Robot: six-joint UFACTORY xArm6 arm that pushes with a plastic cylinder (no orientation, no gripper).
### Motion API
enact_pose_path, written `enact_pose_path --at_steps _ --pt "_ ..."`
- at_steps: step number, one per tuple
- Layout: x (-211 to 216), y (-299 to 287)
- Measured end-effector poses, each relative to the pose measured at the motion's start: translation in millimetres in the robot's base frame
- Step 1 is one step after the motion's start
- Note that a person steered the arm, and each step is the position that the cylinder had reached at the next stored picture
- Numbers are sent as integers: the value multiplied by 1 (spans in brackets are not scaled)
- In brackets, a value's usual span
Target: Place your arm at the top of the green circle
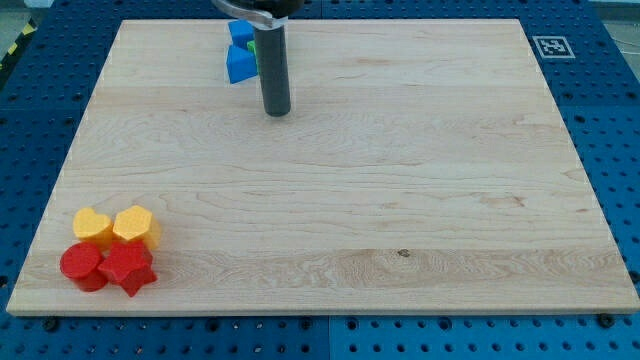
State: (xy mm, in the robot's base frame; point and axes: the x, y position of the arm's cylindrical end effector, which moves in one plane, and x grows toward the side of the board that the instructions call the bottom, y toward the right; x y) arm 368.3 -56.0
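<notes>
The dark rod comes down from the view's top and my tip (276, 111) rests on the wooden board (400, 180). Only a small sliver of a green block (254, 45) shows, mostly hidden behind the rod; its shape cannot be made out. It sits between two blue blocks: one (241, 31) above and one (240, 65) below it. My tip is below and just right of this cluster, right of the lower blue block.
At the board's lower left corner is a tight group: a yellow heart (93, 227), a yellow block (135, 226), a red round block (81, 265) and a red star (128, 268). A black-and-white marker (551, 46) sits at the top right.
</notes>
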Motion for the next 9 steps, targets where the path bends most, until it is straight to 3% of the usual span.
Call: enact_pose_path --at_steps 3,5,9 --pt "-56 32" --pt "-164 51" --pt "-175 -11"
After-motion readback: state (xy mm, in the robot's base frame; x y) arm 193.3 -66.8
